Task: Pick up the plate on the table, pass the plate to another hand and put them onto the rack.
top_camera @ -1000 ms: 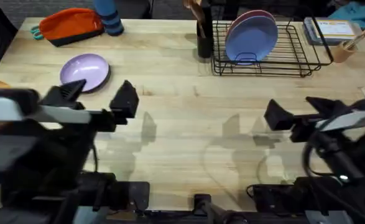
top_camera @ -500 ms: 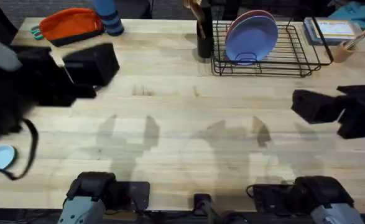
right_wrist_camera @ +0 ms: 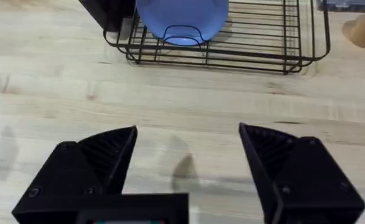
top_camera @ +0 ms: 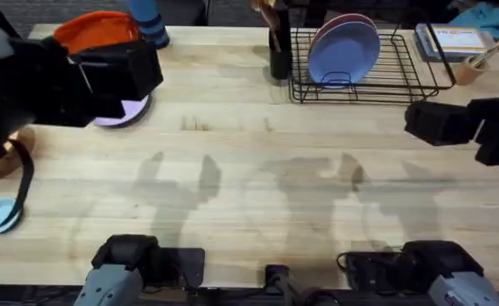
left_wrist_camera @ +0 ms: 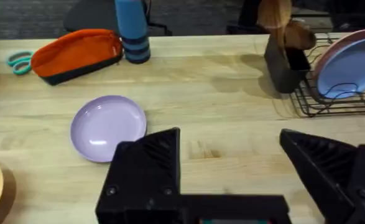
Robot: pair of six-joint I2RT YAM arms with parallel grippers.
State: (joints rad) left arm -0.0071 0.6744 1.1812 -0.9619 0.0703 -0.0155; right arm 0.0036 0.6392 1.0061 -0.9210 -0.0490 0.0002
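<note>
The lavender plate (left_wrist_camera: pixel 108 127) lies flat on the desk (top_camera: pixel 258 183) toward the upper left of the overhead frame, mostly covered there by the left arm, with a sliver of its rim (top_camera: pixel 121 115) showing beneath. The left pincer (left_wrist_camera: pixel 232 168) hangs above the desk just beside the plate, its black fingers spread wide and holding nothing. An orange pouch (left_wrist_camera: pixel 76 53) and a blue cup (left_wrist_camera: pixel 132 31) sit near the far desk edge beyond the plate, apart from it. The rack (top_camera: pixel 364 72) stands at the upper right of the overhead frame, close to the far edge, with a periwinkle-blue plate (top_camera: pixel 343 53) and a pink one behind it upright in its slots. The right pincer (right_wrist_camera: pixel 188 162) is open and empty, over bare wood in front of the rack. The middle of the desk is a broad open stretch between the two arms.
</note>
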